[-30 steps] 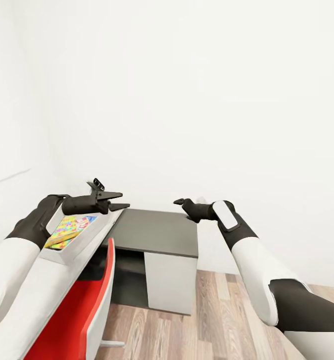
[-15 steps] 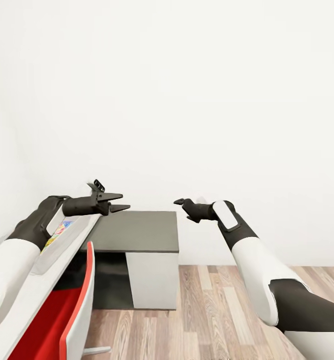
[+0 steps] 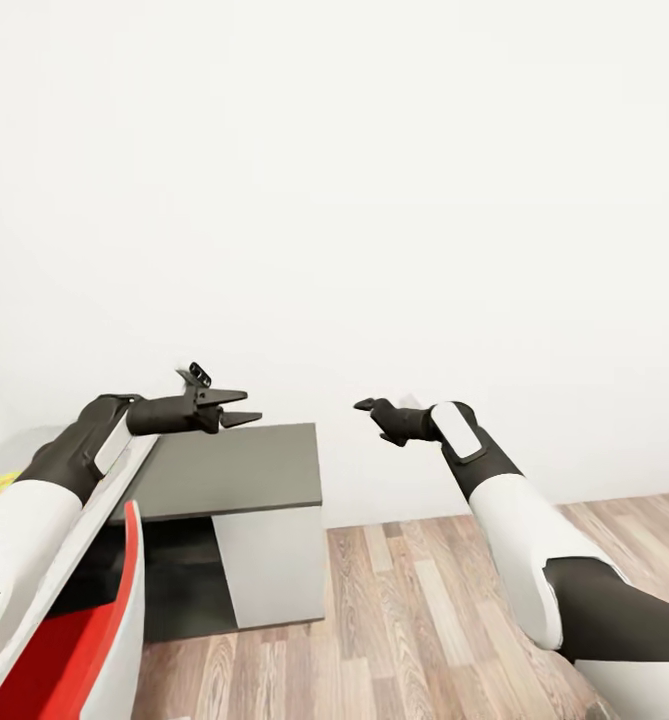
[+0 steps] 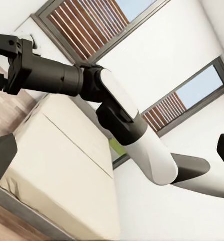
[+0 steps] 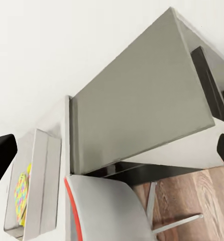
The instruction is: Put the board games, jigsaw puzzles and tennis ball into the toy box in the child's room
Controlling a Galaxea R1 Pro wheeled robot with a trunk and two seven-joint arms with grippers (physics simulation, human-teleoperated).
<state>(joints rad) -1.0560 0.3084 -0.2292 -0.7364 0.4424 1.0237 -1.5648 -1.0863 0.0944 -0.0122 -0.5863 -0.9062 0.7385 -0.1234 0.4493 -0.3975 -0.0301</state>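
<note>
The view has swung rightward from the toy box (image 5: 34, 186), now seen beside the dark desk (image 3: 229, 470), a jigsaw puzzle (image 5: 21, 193) inside. Left gripper (image 3: 236, 406) and right gripper (image 3: 366, 405) are held open, empty; a departure toward the bed (image 4: 57, 165) is suggested.

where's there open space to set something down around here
The flat dark grey desk top, bordered by the white wall and the long light grey table, is bare. The wood-plank floor right of it is open. The red chair crowds the table's near edge.

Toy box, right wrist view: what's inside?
The toy box holds a multicoloured jigsaw puzzle against one wall. The box's near wall hides the rest of the inside.
</note>
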